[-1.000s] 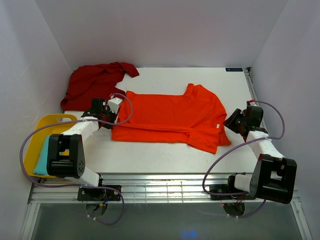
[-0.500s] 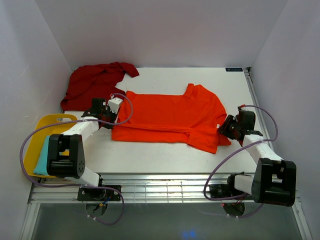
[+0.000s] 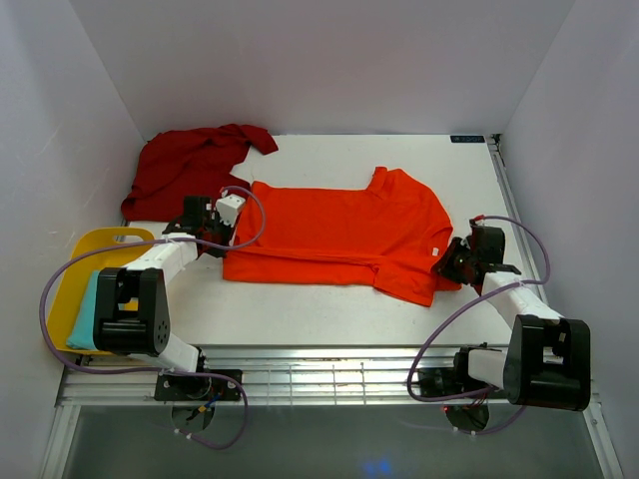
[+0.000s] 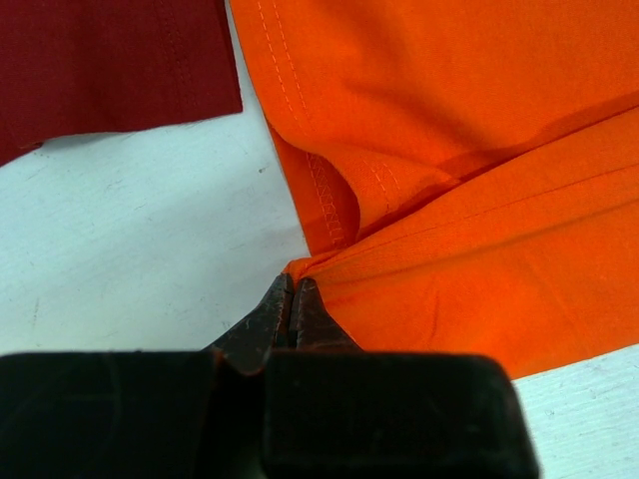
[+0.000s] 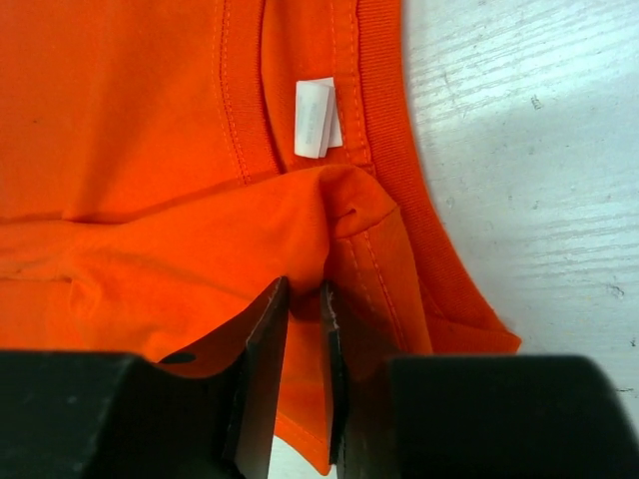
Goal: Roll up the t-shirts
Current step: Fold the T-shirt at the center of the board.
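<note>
Orange shirt (image 3: 339,235) lies spread flat across the middle of the bench (image 3: 329,309), running left to right, with one lengthwise fold along its near side. Dark red shirt (image 3: 190,175) is heaped in the far left corner, untouched. Yellow tub (image 3: 75,274) sits at the near left edge.

Left gripper (image 4: 293,299): jaws pressed tight together on a pinch of the orange shirt's left end; creases run out from the tips.

Right gripper (image 5: 303,319): jaws drawn close with a fold of the same shirt between them, at the right end just below the neck band and its white label (image 5: 315,118). Whether it's a grip, and how firm, I can't say.

Handling, my guess: thin, light, limp cloth. No stiffness, so it sags and bunches wherever it isn't held. It won't break, but layers can slide over each other and a shallow pinch may slip out. Best hold is on the stitched hems or the ribbed neck band, both ends at once, keeping the cloth taut between the two arms for an even roll.
</note>
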Robot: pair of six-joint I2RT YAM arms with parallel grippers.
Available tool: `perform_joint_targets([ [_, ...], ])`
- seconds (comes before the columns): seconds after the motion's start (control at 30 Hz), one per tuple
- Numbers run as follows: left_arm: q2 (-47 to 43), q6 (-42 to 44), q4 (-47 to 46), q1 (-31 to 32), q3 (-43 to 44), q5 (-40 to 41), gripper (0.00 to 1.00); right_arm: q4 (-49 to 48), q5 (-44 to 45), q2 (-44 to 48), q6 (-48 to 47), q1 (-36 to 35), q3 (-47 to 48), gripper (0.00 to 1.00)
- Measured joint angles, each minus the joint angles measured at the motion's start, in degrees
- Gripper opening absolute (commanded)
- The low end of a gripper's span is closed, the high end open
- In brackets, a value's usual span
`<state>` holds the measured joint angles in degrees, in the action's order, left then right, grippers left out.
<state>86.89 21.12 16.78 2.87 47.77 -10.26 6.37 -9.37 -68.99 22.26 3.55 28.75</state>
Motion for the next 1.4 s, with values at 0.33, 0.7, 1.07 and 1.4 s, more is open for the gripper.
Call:
perform_joint_targets([
  [0.33,0.0,0.0,0.0,0.26,0.0,0.2,0.0,0.0,0.44,0.04,-0.22,-2.16,-0.02,0.25],
  [0.7,0.0,0.02,0.13,0.31,0.09,0.26,0.0,1.22,2.16,-0.87,-0.59,-2.29,3.08,0.08],
  [1.07,0.13,0.04,0.92,0.74,3.06,0.44,0.0,0.61,0.81,-4.28,-0.13,-2.34,7.89,0.08],
  [1.4,2.99,0.24,1.03,0.9,3.74,1.36,0.0,0.28,-0.7,-9.62,0.63,-2.36,13.22,0.08],
])
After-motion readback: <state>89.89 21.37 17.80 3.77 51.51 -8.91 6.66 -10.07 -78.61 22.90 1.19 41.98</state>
